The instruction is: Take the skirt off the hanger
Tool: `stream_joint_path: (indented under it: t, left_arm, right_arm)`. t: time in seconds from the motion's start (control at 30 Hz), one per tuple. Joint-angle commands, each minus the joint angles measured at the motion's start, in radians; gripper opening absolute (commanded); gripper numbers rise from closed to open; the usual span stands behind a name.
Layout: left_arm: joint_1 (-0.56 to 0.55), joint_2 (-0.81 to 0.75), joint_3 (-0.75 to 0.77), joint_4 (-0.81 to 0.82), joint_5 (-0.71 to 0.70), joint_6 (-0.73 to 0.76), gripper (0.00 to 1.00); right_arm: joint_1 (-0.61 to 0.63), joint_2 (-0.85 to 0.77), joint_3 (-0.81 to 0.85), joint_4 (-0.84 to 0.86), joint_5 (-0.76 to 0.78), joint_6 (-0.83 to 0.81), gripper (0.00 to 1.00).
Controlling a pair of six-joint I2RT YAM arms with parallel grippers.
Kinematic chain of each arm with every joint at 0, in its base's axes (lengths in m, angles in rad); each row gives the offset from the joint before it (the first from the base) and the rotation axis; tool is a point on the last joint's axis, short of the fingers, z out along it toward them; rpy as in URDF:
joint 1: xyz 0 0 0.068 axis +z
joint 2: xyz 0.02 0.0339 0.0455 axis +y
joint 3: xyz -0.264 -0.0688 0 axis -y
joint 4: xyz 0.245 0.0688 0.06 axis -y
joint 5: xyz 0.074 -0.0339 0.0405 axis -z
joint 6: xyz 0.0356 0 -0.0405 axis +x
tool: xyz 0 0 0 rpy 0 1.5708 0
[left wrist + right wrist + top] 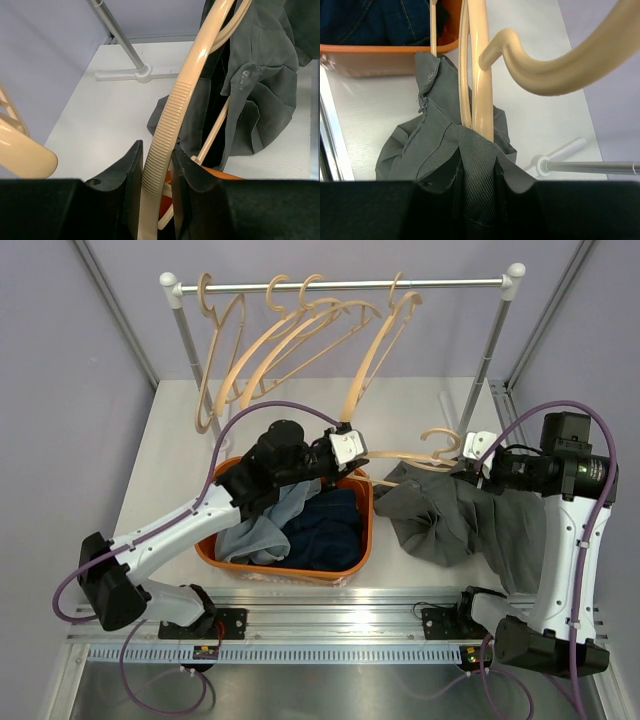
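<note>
Your left gripper (157, 152) clamps the hanger (197, 65) by its ribbed arm; your right gripper (479, 165) pinches the skirt (440, 135) right at the hanger. If those right jaws caught the hanger too, pulling would drag both and the left could slip. From the right jaws the skirt trails onto the table (420, 420), beside the basket (290, 572).

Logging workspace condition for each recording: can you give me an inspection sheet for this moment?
Surface: white table, no spills seen.
Job's things: grey skirt lies crumpled right of the basket, not yet off its beige hanger.
Clutter: orange basket holding blue and pale clothes.
End effectors: left end effector shut on the hanger's ribbed arm; right end effector shut on skirt fabric.
Cables: purple cables loop above both arms.
Surroundings: garment rack with spare hangers at the back; lavender walls.
</note>
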Motion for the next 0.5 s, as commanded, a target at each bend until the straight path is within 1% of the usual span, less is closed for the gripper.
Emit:
stream_joint_path:
  t: [0.0,0.03,0.1,0.13,0.17,0.23,0.37,0.47]
  left_arm:
    - [-0.006,-0.047,-0.010,-0.007,0.031,-0.029,0.00]
    - [-0.008,-0.041,-0.009,-0.009,0.039,-0.033,0.11]
    - [-0.008,-0.031,0.008,-0.012,0.072,-0.038,0.27]
    - [-0.008,-0.021,0.016,-0.015,0.080,-0.039,0.47]
    - [-0.008,0.000,0.034,-0.019,0.088,-0.039,0.53]
    - [-0.008,0.023,0.060,-0.039,0.123,-0.032,0.57]
    - [-0.009,0.078,0.123,-0.081,0.149,-0.009,0.61]
    - [-0.009,0.103,0.149,-0.102,0.145,0.010,0.60]
  right_arm:
    - [-0.001,0.012,0.067,-0.070,-0.135,0.043,0.02]
    - [0.001,0.016,0.072,-0.081,-0.139,0.025,0.01]
    - [0.007,0.022,0.086,-0.099,-0.143,0.015,0.00]
    - [0.013,0.023,0.090,-0.102,-0.141,0.012,0.00]
    - [0.018,0.023,0.090,-0.108,-0.139,0.011,0.00]
    - [0.027,0.020,0.092,-0.110,-0.138,0.012,0.00]
    - [0.048,0.009,0.084,-0.101,-0.129,0.018,0.00]
    - [0.061,-0.001,0.067,-0.087,-0.121,0.029,0.00]
